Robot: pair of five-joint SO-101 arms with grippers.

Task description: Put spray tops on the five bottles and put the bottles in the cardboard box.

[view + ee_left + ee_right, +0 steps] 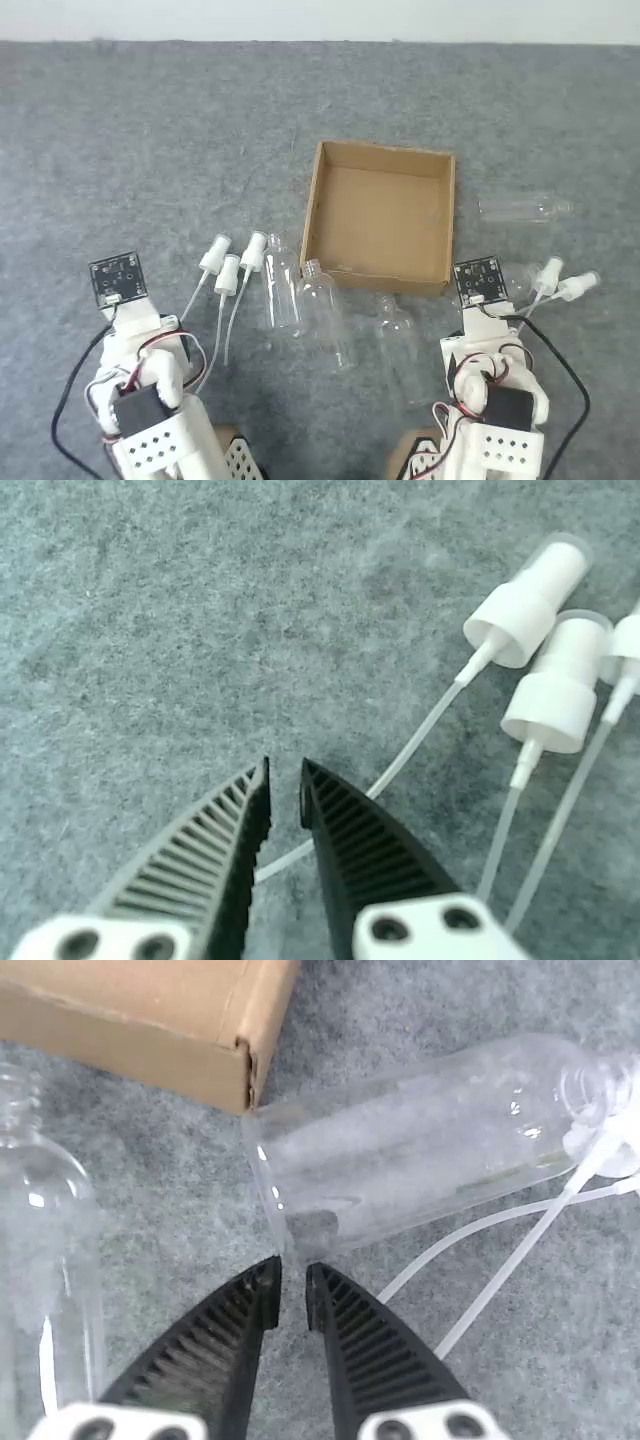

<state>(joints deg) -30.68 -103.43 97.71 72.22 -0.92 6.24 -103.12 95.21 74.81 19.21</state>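
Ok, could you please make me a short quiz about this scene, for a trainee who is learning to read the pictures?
1. True or false: the cardboard box has something inside it.
2. How many spray tops lie left of the box in the high view? A two, B three, C five.
3. Fill in: the bottle just beyond the right gripper lies on its ____.
Key: 1 false; 2 B; 3 side.
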